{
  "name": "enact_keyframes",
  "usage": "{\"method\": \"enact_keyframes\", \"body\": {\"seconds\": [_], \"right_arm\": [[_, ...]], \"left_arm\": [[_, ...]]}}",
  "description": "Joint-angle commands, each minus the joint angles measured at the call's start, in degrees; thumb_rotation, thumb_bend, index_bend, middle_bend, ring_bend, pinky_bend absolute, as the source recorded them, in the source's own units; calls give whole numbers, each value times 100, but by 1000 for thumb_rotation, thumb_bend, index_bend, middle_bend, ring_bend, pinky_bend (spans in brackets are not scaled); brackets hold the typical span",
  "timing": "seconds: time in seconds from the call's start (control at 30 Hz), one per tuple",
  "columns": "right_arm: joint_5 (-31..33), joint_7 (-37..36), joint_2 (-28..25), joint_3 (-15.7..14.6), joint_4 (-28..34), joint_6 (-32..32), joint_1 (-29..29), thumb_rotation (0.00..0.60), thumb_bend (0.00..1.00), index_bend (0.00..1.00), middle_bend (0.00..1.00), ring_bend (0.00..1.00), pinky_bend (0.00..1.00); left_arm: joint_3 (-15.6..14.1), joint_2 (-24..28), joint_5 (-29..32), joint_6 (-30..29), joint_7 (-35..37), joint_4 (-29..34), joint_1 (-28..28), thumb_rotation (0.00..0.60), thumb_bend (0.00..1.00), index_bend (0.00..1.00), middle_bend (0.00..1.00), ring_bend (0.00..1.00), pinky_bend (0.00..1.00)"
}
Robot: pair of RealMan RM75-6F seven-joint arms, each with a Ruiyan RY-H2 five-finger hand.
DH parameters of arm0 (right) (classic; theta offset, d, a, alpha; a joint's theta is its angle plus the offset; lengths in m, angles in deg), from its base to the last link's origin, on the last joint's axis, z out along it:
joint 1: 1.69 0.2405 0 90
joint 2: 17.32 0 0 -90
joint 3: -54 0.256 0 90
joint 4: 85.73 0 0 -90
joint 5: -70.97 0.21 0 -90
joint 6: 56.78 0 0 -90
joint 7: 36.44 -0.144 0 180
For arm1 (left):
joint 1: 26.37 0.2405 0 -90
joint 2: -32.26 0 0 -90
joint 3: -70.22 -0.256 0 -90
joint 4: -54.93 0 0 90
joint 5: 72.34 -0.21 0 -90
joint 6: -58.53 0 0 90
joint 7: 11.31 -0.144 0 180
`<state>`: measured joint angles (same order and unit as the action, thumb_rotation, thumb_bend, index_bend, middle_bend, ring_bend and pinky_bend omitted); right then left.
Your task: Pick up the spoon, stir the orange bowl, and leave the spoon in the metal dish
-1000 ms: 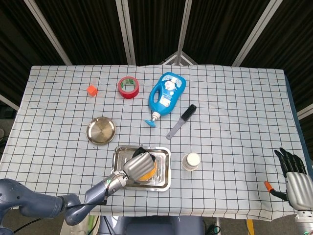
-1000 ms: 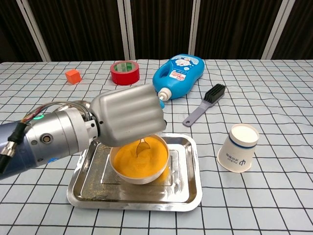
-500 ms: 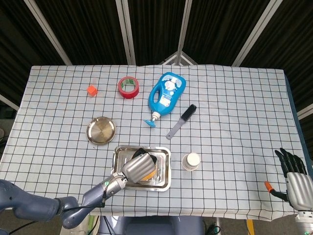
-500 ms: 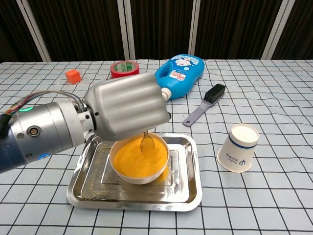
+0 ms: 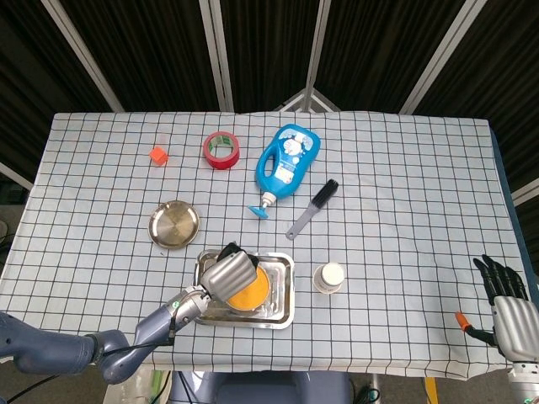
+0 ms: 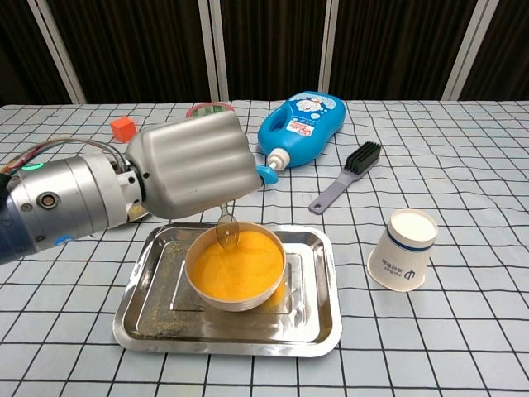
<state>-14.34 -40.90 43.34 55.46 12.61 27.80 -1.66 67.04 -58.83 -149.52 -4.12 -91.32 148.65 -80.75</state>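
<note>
The left hand (image 6: 186, 172), fingers curled closed, holds the spoon (image 6: 226, 232) over the orange bowl (image 6: 236, 268) (bowl end dipping in). The right hand (image 5: 508, 311) hangs apart, fingers spread.

Our left hand (image 6: 192, 169) has a smooth silver-grey ribbed shell on a brushed metal wrist with a small green light and thin coloured cables; the arm behind is blue-grey. Our right hand (image 5: 508, 305) is grey with black fingers and an orange tab.
</note>
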Motion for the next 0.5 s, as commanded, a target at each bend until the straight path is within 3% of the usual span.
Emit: {"method": "enact_keyframes", "body": {"seconds": [0.03, 0.5], "right_arm": [[3, -3, -1, 2, 1, -6, 3, 600, 312, 0, 0, 0, 0], [14, 13, -7, -2, 20, -10, -2, 600, 312, 0, 0, 0, 0]], "left_arm": [[-10, -9, -22, 37, -6, -45, 11, 600, 652, 798, 1000, 1000, 1000], [37, -374, -53, 155, 22, -73, 85, 600, 652, 798, 1000, 1000, 1000]]}}
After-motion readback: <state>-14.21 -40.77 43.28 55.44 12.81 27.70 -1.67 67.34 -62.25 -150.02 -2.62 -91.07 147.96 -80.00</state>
